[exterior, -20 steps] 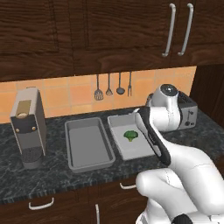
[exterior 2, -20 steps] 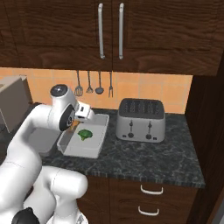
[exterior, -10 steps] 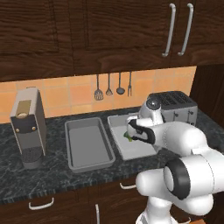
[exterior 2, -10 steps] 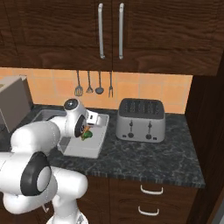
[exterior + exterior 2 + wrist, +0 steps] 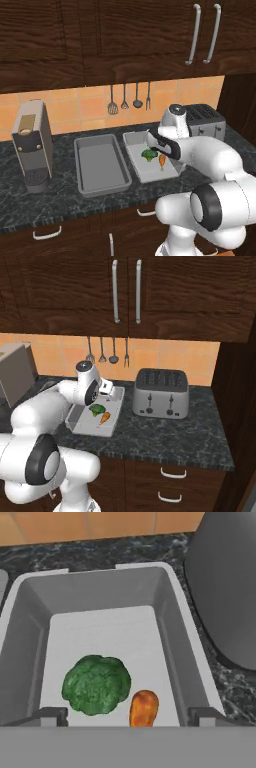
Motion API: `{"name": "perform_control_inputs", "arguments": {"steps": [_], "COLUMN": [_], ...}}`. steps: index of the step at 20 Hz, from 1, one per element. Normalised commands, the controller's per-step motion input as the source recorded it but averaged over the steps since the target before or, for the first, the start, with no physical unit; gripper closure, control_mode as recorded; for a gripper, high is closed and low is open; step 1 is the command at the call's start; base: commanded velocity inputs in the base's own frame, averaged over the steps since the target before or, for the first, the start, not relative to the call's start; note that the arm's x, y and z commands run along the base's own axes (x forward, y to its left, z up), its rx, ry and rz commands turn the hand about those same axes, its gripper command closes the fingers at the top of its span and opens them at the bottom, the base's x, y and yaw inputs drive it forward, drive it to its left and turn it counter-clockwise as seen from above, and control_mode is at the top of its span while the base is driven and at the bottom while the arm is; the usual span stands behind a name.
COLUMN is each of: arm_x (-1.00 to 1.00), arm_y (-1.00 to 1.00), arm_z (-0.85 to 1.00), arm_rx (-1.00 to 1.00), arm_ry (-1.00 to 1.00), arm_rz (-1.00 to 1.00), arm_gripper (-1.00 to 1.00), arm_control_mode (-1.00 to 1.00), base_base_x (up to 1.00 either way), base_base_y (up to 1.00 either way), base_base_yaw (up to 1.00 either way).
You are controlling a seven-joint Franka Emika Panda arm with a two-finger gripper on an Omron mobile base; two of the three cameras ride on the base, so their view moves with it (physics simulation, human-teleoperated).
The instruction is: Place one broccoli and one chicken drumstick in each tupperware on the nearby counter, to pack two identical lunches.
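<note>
Since earlier, chicken drumstick (image 5: pixel 143 708) dropped beside broccoli (image 5: pixel 96 684) in tupperware (image 5: pixel 172 627); fingers (image 5: pixel 202 714) spread wide, empty.

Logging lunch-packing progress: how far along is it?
Done: the right grey tray holds a green broccoli and an orange-brown drumstick. In hand: nothing; the fingers stand open above that tray. Left: the left grey tray looks empty and needs one of each.

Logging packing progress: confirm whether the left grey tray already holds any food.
No: the left grey rectangular tray shows a bare floor, while the green broccoli and orange-brown drumstick lie in its neighbour.
</note>
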Motion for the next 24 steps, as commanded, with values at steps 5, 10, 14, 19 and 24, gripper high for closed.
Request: {"name": "perform_control_inputs", "arguments": {"steps": [5,10,14,19,24], "arm_x": [-1.0,-0.6,0.0,0.0,0.0], "arm_y": [0.0,0.0,0.0,0.0,0.0], "arm_z": [0.48,0.13,0.0,0.0,0.0], "arm_rx": [0.04,0.0,0.0,0.0,0.0], "arm_ry": [0.13,0.14,0.0,0.0,0.0], "arm_rz": [0.0,-0.01,0.0,0.0,0.0], "arm_gripper": [-1.0,-1.0,-1.0,-1.0,-1.0], "arm_control_mode": [-1.0,1.0,1.0,1.0,1.0], "base_base_x": [0.0,-0.4,-1.0,-1.0,0.05], "base_base_y": [0.0,0.0,-0.09,-0.56,-1.0], "base_base_yaw": [0.0,-0.03,-0.22,-0.42,-0.52]}}
